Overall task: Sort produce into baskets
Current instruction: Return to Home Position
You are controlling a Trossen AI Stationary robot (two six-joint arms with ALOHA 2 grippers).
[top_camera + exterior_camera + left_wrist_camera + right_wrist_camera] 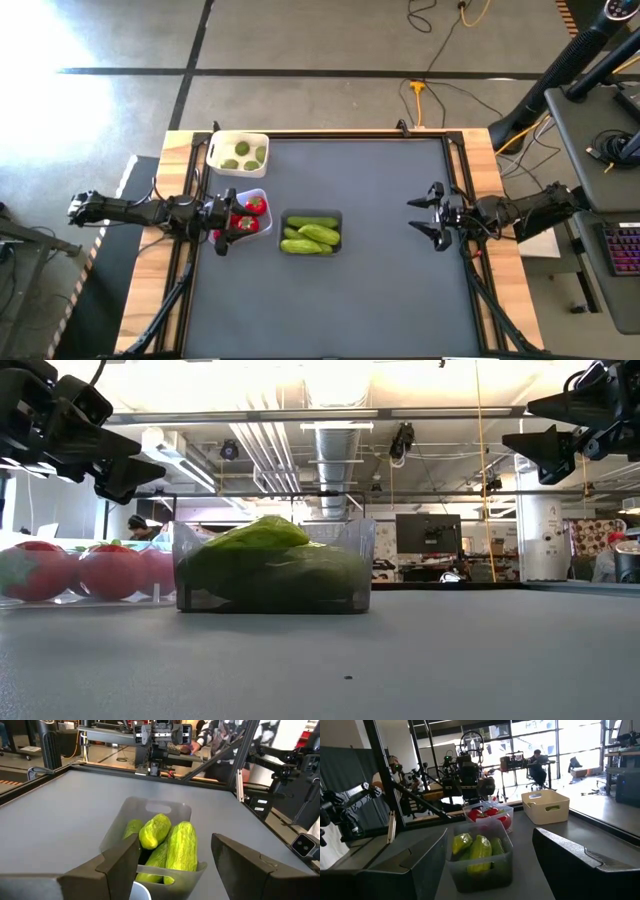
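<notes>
Three tubs stand at the table's left. The white tub (238, 153) holds round green balls (244, 151). The clear tub (252, 214) holds red fruits (254, 206). The dark grey tub (311, 232) holds several green cucumbers (318, 233), which also show in the left wrist view (170, 847) and the right wrist view (479, 851). My left gripper (226, 220) is open and empty above the clear tub. My right gripper (429, 216) is open and empty above the table's right part.
The dark mat (380, 280) is bare from the tubs to the right gripper and toward the near edge. Wooden rails (478, 150) border the table. People and desks show in the room beyond.
</notes>
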